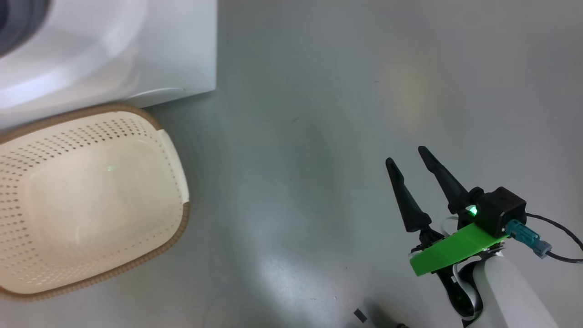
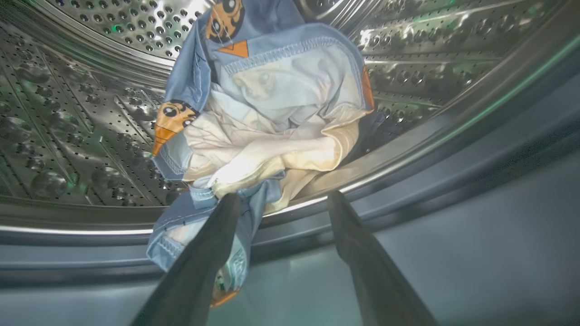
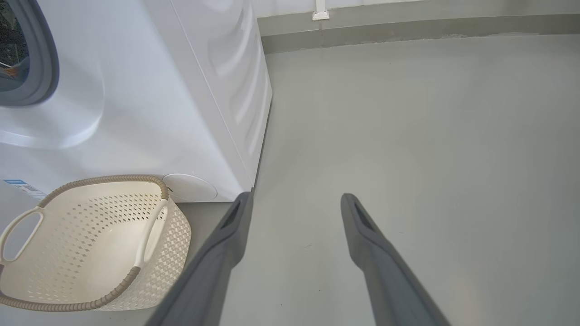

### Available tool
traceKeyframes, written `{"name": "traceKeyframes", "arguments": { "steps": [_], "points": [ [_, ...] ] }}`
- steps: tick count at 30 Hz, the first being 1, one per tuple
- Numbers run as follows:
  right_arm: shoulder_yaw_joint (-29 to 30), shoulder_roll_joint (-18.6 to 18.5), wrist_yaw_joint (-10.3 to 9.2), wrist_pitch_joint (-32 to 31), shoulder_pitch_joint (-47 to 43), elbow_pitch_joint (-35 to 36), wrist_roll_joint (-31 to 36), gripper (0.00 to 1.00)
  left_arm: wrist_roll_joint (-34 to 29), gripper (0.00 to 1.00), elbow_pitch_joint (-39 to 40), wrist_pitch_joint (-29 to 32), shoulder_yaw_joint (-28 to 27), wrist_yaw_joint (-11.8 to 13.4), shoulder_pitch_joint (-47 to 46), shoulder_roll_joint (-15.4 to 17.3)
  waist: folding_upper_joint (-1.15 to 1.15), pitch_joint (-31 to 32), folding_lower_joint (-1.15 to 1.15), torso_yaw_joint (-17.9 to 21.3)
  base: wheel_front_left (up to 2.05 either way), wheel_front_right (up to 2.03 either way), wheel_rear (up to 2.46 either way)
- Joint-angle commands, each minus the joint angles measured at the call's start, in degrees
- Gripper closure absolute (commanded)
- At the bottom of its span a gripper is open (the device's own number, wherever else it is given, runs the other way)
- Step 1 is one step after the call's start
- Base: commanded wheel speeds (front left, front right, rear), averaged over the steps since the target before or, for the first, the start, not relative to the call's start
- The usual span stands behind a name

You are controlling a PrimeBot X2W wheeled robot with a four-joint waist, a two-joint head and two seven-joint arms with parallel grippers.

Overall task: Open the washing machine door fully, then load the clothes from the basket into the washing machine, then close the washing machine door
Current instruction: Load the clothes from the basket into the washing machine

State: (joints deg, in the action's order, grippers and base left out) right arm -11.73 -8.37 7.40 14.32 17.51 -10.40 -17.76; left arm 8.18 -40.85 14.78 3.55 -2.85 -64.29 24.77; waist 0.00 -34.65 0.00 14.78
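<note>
The clothes (image 2: 272, 104) lie in the steel drum (image 2: 68, 136), a blue hem (image 2: 181, 235) over its grey seal (image 2: 68, 258). The left end effector (image 2: 281, 199) gapes wide, one finger (image 2: 204, 253) overlapping the hem. The right end effector (image 1: 406, 156) hangs wide above the floor (image 1: 319, 136), apart from the basket (image 1: 182, 228) beside the washing machine (image 1: 159, 45).

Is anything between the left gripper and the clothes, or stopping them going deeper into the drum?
Nothing visible. The open left gripper sits right at the clothes, whose blue end hangs out over the lip of the drum beside one finger. Behind the heap the drum is bare.
</note>
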Motion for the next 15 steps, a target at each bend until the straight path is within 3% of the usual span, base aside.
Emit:
{"name": "traceKeyframes", "arguments": {
  "steps": [1, 15],
  "points": [
    [-0.9, 0.4, 0.09, 0.7, -0.4, 0.9, -0.4, 0.0, -1.3, 0.0, -0.7, 1.0, 0.0, 0.1, -2.4, 4.0, 0.0, -1.0, 0.0, 1.3, 0.0, 0.0, 0.0],
    [-1.4, 1.3, 0.09, 0.7, 0.7, 0.8, -0.8, 0.0, -7.0, 0.0, -13.5, 1.2, 5.1, 2.1, -12.5, 7.1, 0.0, -2.3, 0.0, 3.4, 0.0, 0.0, 0.0]
  ]
}}
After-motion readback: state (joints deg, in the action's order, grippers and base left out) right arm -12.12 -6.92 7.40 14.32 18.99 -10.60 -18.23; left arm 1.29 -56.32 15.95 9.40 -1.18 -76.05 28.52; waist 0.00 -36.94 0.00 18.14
